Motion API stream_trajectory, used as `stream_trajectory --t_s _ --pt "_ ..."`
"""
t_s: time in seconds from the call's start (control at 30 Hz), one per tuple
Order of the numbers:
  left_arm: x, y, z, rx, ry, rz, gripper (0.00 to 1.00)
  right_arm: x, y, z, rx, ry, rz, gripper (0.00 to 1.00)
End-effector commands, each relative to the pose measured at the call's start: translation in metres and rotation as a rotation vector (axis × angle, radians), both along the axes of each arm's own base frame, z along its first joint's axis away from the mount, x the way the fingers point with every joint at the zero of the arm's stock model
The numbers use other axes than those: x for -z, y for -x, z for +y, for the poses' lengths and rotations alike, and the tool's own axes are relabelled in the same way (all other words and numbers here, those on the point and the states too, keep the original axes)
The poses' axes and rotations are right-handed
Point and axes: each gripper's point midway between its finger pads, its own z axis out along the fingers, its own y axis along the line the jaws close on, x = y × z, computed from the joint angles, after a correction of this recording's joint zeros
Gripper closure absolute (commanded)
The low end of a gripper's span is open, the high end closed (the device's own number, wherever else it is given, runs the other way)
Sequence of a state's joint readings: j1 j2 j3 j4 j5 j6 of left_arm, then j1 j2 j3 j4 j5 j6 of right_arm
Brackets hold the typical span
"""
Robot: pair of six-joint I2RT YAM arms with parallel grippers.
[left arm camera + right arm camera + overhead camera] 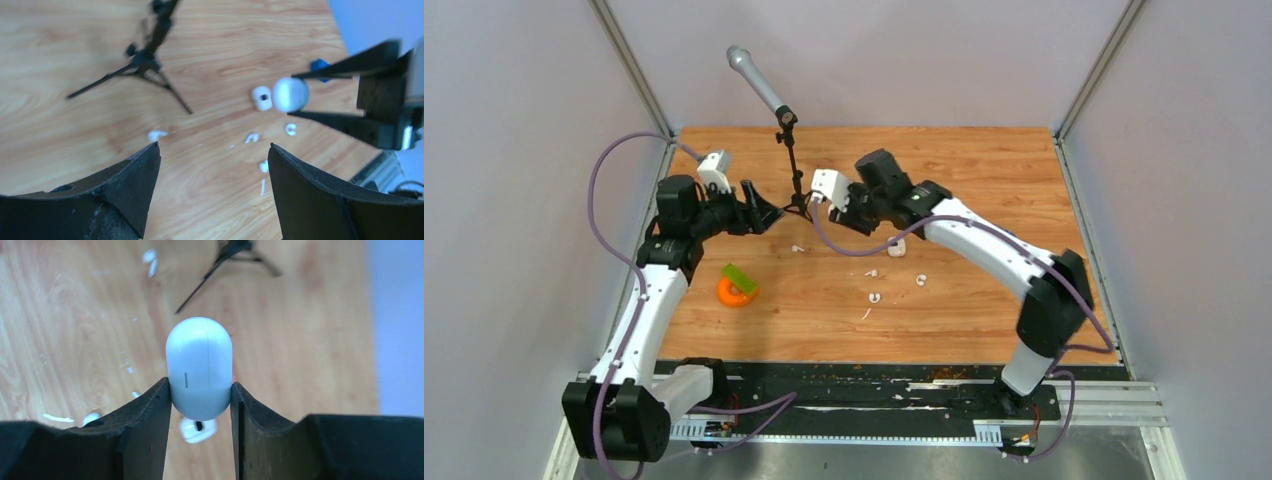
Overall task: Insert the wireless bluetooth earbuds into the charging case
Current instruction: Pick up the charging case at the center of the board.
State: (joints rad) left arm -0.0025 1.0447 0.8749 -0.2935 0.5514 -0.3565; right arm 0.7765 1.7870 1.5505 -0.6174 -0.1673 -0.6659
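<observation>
**A:** So where's everything sitting, and how would you grab this stuff?

**B:** Nearest first. The earbuds (874,297) lie loose on the surface (984,180), roughly 6 o'clock from its middle in the top view. They're mixed in with other white bits (too small to sort every one). They look tiny, glossy and light, so my guess is they'll squirt out of a sloppy pinch. I'd take one across the bud body, not the stem.

Further out, the charging case (199,360) is up off the surface, closed, seam showing. The right end effector (200,387) is clamped on its two long sides near one end. It's a smooth hard shell, probably slippery, so gripping the flat flanks seems sensible.

**A:** And the arms?

**B:** Both rise from the near edge and bend inward. The right one reaches to about 11 o'clock, fingers pointing left. The left end effector (214,150) sits around 10 o'clock facing it, jaws spread wide with nothing in them. The mic stand (789,160) is just past them, toward 12.
</observation>
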Motion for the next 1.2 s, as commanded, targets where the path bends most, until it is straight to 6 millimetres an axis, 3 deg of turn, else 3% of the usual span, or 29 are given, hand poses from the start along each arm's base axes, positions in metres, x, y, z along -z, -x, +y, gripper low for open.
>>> stream_trajectory --t_s 0.0,0.17,0.4,0.53,0.83,1.17 --pt "-0.081 0.007 -0.049 0.205 0.029 -0.274 0.14 -0.090 -0.010 -0.005 0.001 -0.171 -0.285 1.00" --pt "-0.125 0.024 -0.085 0.362 0.057 -0.433 0.14 -0.158 -0.006 -0.008 0.002 -0.332 -0.471 1.00" --pt "-0.152 0.038 -0.118 0.479 0.042 -0.536 0.15 -0.208 0.012 -0.007 -0.053 -0.378 -0.589 0.99" --pt "-0.163 0.034 -0.123 0.487 0.047 -0.555 0.17 -0.211 0.022 -0.004 -0.093 -0.369 -0.652 0.99" --pt "-0.160 0.025 -0.132 0.527 0.051 -0.514 0.23 -0.224 0.031 0.002 -0.146 -0.397 -0.732 0.98" --pt "-0.159 0.029 -0.142 0.613 0.082 -0.501 0.31 -0.224 0.036 0.002 -0.214 -0.359 -0.779 0.97"
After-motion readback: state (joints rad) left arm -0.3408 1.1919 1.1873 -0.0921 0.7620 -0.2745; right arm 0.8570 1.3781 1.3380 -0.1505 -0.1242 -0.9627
